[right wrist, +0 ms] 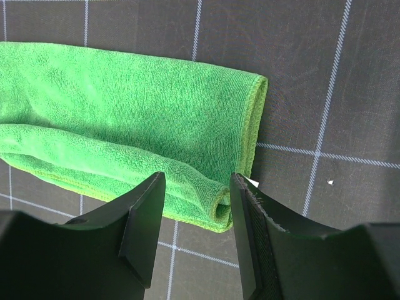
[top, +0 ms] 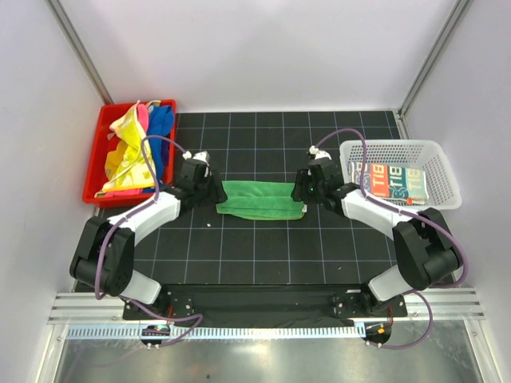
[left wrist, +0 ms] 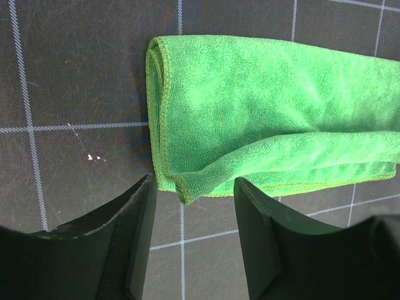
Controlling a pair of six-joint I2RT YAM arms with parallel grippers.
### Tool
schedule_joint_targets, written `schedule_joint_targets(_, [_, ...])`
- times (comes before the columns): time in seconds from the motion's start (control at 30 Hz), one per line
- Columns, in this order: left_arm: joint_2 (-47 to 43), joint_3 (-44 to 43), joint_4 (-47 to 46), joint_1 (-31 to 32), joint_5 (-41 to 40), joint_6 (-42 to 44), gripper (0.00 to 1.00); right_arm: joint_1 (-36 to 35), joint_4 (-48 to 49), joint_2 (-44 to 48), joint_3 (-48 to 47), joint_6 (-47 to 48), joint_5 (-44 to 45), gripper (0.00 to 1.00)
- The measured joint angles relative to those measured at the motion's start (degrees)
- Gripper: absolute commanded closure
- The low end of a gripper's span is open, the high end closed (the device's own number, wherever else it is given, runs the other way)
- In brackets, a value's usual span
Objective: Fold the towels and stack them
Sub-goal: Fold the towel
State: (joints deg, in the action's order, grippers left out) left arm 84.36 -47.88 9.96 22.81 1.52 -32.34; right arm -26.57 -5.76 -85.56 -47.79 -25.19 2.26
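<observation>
- The green towel [top: 259, 199] [left wrist: 262, 112] [right wrist: 125, 119] lies flat near the middle of the tabletop [top: 263, 144]. It is doubled over into a long strip running from the left edge towards the right edge, and its near layer bulges slightly.
- The left tool [top: 214, 191] [left wrist: 195, 181] sits at the strip's left end. Its jaws stand wide apart and grip nothing, and the towel's near-left corner pokes just between the fingertips.
- The right tool [top: 302, 191] [right wrist: 197, 178] sits at the strip's right end. Its jaws are also parted, straddling the rolled near-right corner without pinching it.
- In the far-left corner, a red bin [top: 118, 199] holds a loose heap of towels: a yellow towel [top: 124, 152], a pink towel [top: 142, 120] and a blue towel [top: 162, 128].
- By the right edge, a white mesh basket [top: 399, 145] holds a white lettered towel [top: 391, 179].
</observation>
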Motion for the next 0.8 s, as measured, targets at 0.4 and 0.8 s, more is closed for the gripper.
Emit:
schedule_joint_targets(0.4, [0.0,1.0,-0.2,0.2,0.5,-0.2,0.53,-1.0,-1.8,0.0,0.0,-0.1,1.9,0.5])
schedule_joint_targets(0.8, [0.0,1.6,-0.5,0.4,1.2,-0.3,0.63,-1.1,-3.0,0.0,0.5,-0.4,2.8,0.69])
